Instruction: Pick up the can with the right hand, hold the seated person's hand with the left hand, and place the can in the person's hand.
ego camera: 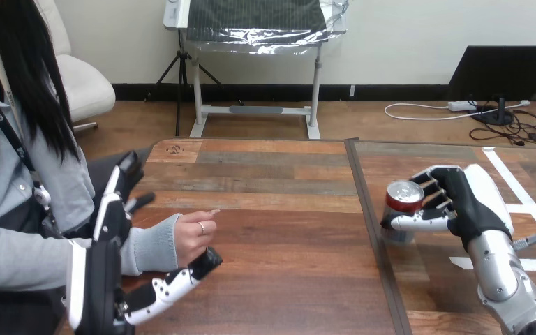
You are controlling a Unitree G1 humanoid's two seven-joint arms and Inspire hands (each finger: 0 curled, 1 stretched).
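A red can with a silver top stands on the right half of the table. My right hand is beside it on the right, its fingers and thumb curled round the can. The person's hand rests loosely closed on the table at the left, its grey sleeve behind it. My left hand is above that forearm, its fingers rising fairly straight on the far side and its thumb reaching along the near side, below the person's hand in my view. I see no finger closed round the wrist.
A dark seam runs front to back between the two table halves, just left of the can. White tape strips lie on the right half. The person sits at the left edge.
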